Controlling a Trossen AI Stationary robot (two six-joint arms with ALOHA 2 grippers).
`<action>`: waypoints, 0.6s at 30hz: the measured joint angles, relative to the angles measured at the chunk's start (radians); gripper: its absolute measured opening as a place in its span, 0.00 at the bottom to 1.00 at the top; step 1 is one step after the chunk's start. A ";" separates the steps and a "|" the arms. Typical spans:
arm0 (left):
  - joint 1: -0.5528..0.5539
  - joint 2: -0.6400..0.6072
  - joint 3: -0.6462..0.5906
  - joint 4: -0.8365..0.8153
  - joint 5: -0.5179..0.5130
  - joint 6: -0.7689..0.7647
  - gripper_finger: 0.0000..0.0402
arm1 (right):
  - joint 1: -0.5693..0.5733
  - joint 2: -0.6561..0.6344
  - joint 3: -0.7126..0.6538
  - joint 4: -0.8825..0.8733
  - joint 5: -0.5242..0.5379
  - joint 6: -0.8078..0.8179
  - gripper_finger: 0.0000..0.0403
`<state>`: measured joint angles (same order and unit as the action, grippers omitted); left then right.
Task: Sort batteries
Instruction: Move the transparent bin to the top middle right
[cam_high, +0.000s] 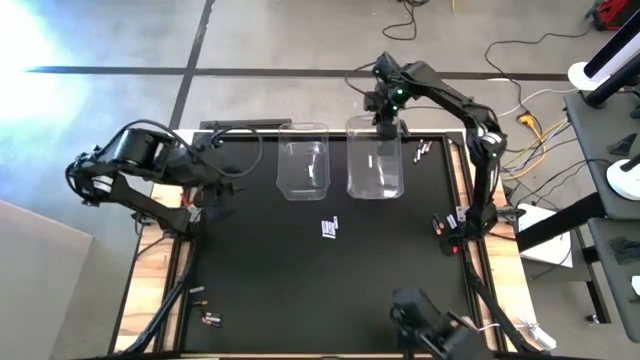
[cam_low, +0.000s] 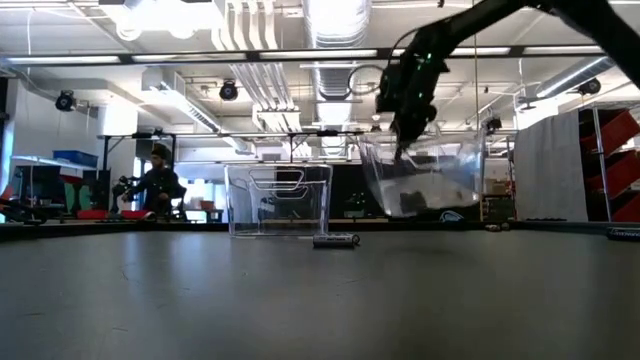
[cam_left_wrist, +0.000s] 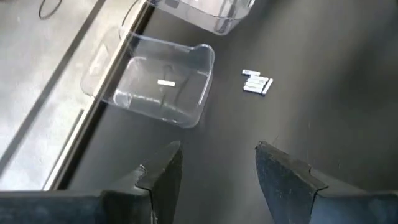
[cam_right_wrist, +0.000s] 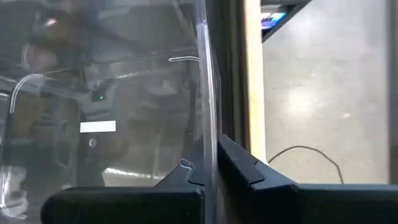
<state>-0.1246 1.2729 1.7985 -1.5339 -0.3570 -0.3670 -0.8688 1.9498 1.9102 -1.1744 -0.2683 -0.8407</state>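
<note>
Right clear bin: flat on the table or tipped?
Tipped. The right bin hangs tilted above the table, its wall pinched by the right gripper.

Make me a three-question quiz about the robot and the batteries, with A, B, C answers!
1. Where does the small pile of silver batteries lie?
A. on the mat, in front of the bins
B. inside the left bin
C. on the floor

2. How many clear bins are there?
A. one
B. two
C. four

3. What is the right gripper doing?
A. hanging open
B. pinching the right bin's wall
C. holding a battery

Answers: 1 A, the high view shows the pile on the bare mat. 2 B, left bin and right bin stand side by side. 3 B, its jaws close on the clear wall, tilting the bin.
</note>
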 joint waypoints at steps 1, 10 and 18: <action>0.000 -0.002 -0.016 0.003 0.000 -0.012 0.45 | 0.000 0.020 0.000 0.004 -0.001 -0.019 0.03; -0.001 0.001 -0.060 0.040 0.033 -0.062 0.45 | -0.018 0.130 0.000 0.066 -0.076 -0.031 0.03; -0.001 -0.001 -0.060 0.040 0.036 -0.089 0.45 | -0.018 0.201 0.000 0.084 -0.065 0.016 0.05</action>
<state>-0.1253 1.2720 1.7386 -1.4941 -0.3214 -0.4560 -0.8871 2.1507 1.9102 -1.0900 -0.3335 -0.8246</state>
